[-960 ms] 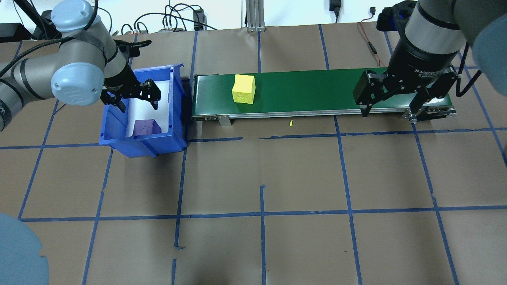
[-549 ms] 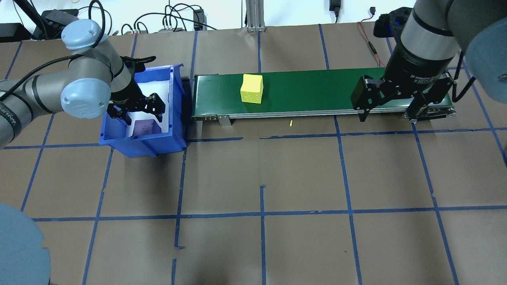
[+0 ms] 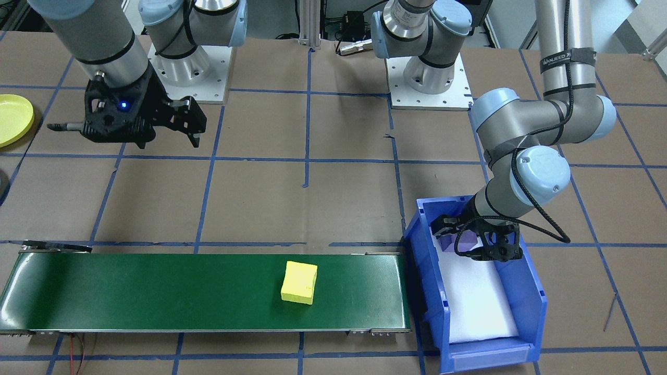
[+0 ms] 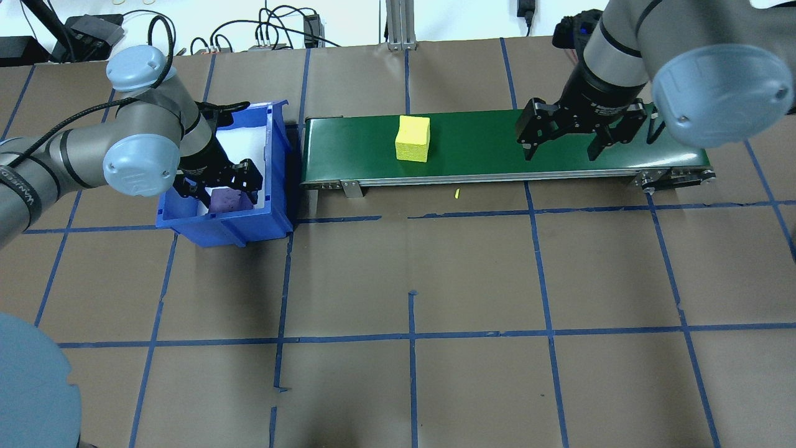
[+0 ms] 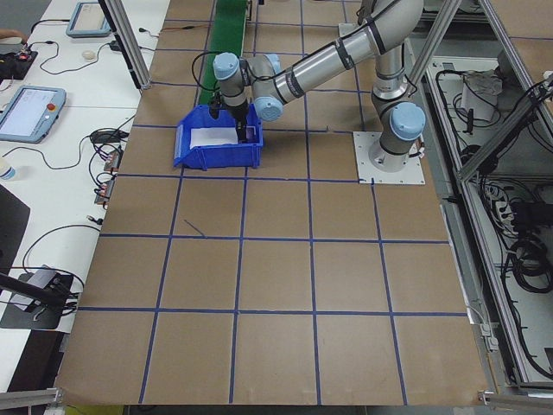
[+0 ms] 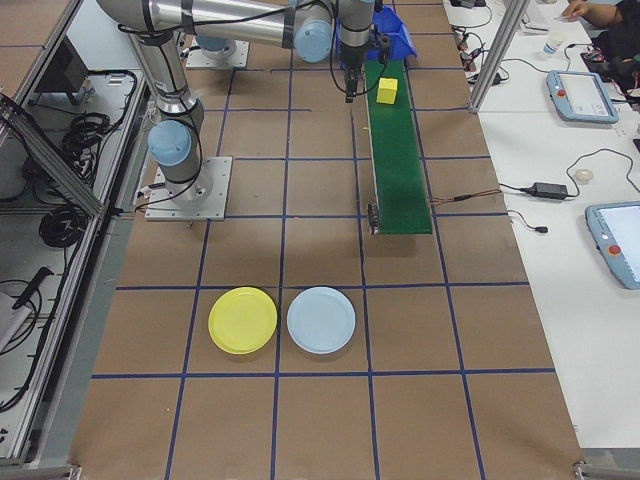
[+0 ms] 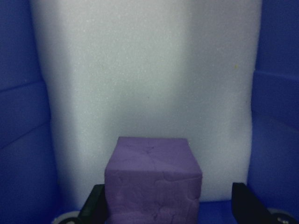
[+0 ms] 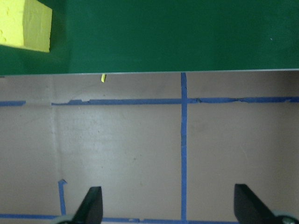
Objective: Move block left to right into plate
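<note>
two blocks point(image 4: 413, 138) point(image 4: 225, 201), two plates point(image 6: 243, 320) point(image 6: 321, 320), one bin point(image 4: 264, 214).

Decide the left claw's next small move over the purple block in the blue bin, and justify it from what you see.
Probably lower a little further, then close. The left claw is open inside the blue bin, its fingers either side of the purple block but only near its base in the wrist view, not yet gripping.

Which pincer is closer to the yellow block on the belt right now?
Right. The right pincer hangs open over the tiles beside the belt, further along it from the yellow block. The left pincer is down in the blue bin, open around the purple block.
</note>
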Tool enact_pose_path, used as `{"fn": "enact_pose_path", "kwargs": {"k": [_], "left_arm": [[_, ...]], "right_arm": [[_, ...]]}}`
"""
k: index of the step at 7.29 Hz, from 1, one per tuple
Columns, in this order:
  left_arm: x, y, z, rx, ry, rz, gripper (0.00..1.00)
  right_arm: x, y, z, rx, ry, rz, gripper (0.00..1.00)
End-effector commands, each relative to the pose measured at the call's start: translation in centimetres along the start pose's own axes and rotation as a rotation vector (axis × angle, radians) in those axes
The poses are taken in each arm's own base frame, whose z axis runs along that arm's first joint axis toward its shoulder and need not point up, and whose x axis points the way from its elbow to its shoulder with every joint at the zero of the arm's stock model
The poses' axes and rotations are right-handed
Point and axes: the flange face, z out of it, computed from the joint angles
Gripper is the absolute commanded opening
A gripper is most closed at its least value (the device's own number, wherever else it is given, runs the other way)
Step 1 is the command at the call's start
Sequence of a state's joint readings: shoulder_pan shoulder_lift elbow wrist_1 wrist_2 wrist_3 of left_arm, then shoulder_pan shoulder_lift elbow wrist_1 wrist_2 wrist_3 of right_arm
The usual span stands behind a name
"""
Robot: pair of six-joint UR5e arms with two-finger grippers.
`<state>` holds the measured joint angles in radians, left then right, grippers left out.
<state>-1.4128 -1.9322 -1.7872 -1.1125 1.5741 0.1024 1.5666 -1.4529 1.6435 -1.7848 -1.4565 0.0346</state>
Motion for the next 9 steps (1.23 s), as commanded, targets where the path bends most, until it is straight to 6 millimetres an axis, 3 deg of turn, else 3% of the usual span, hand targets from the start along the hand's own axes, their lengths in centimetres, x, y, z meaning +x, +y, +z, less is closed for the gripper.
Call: {"fn": "enact_pose_path", "kwargs": {"k": [1, 2, 3, 4, 6, 9], "left_arm": [[-0.1, -1.1, 1.7, 0.016, -0.001, -0.001, 0.82], [-0.2, -1.5, 1.1, 0.033, -0.009, 0.003, 0.68], [-0.2, -1.3, 0.8, 0.036, -0.011, 0.006, 0.40], [-0.2, -1.5, 0.1, 0.045, -0.011, 0.003, 0.27], [-0.3, -2.0, -2.7, 0.072, -0.013, 0.000, 0.27], [-0.4, -4.0, -11.1, 0.070, -0.008, -0.004, 0.27]], "right_arm": [[-1.0, -6.0, 3.6, 0.069, -0.120, 0.091, 1.00], [-1.2, -7.6, 4.4, 0.091, -0.139, 0.107, 1.00], [-1.3, -8.7, 5.3, 0.079, -0.158, 0.173, 1.00], [-1.4, -10.3, 7.0, 0.086, -0.190, 0.222, 1.00], [-1.6, -11.4, 9.4, 0.074, -0.213, 0.236, 1.00], [-1.7, -12.4, 11.3, 0.083, -0.241, 0.290, 1.00]]}}
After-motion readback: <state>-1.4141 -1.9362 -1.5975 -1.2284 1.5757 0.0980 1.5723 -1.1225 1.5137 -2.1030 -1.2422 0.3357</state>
